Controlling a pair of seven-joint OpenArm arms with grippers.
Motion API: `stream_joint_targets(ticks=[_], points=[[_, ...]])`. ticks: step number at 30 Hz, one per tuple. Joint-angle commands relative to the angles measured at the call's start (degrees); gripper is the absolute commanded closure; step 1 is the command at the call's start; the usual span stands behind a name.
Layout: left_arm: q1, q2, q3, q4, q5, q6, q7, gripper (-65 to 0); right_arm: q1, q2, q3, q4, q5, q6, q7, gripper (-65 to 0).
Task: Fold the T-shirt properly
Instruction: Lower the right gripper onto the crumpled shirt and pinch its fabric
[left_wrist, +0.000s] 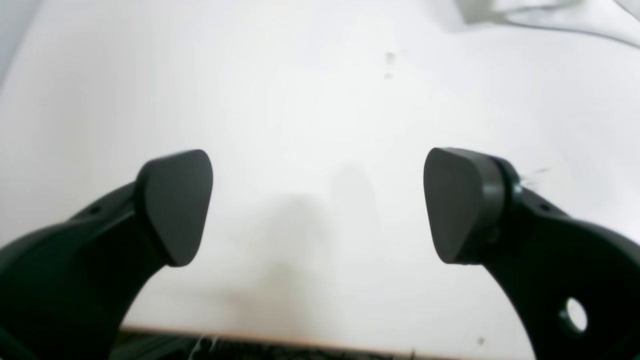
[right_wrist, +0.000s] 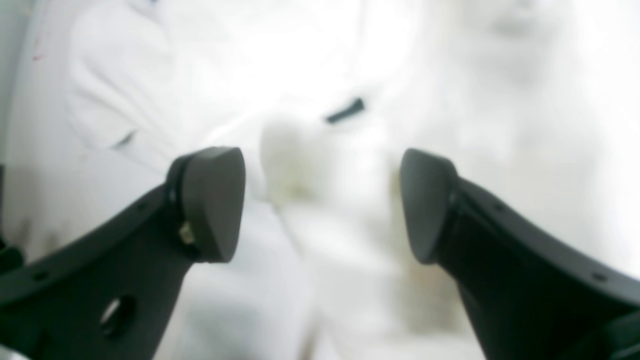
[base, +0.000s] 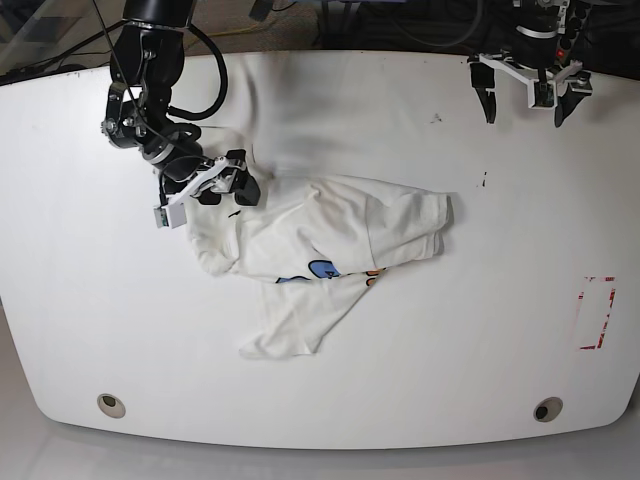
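At the left side of the base view, the right gripper, black with rounded dark pads, hangs low over one edge of the crumpled white short-sleeved cotton T-shirt; its jaws stand well apart and nothing sits between them. Its wrist camera looks down past the two pads onto blurred white folds of the cloth, with a small dark mark on the fabric just beyond the fingertips. Whether the pads touch the cloth cannot be told. The T-shirt lies bunched near the middle of the white oval table, spread unevenly from the gripper toward the right, one flap trailing down toward the near edge. A scrap of blue and orange print shows at a fold on its lower side. Far across the table, at the upper right of the base view, the left gripper hovers above bare tabletop, well apart from the shirt, jaws spread wide and empty. Its wrist view shows the two dark pads, the pale surface, the table's edge and a bit of white cloth at the top right. A small red-outlined rectangle marks the table near its right edge.
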Motion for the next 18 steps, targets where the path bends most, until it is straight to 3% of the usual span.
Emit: stream_joint_targets(ticks=[1, 9, 18], points=[[-0.8, -0.3, -0.2, 0.9, 0.1, 0.4, -1.0, -65.0, 1.3, -0.5, -0.8, 0.2, 1.1, 0.4, 0.9, -46.1], [-1.2, -0.3, -0.2, 0.9, 0.1, 0.4, -0.9, -65.0, 2.7, -1.4, -5.9, -3.4, 0.7, 0.0, 1.2, -46.0], [-1.1, -0.3, -0.2, 0.9, 0.1, 0.4, -0.9, -65.0, 6.4, -2.7, -6.7, -7.3, 0.6, -0.1, 3.1, -44.1]])
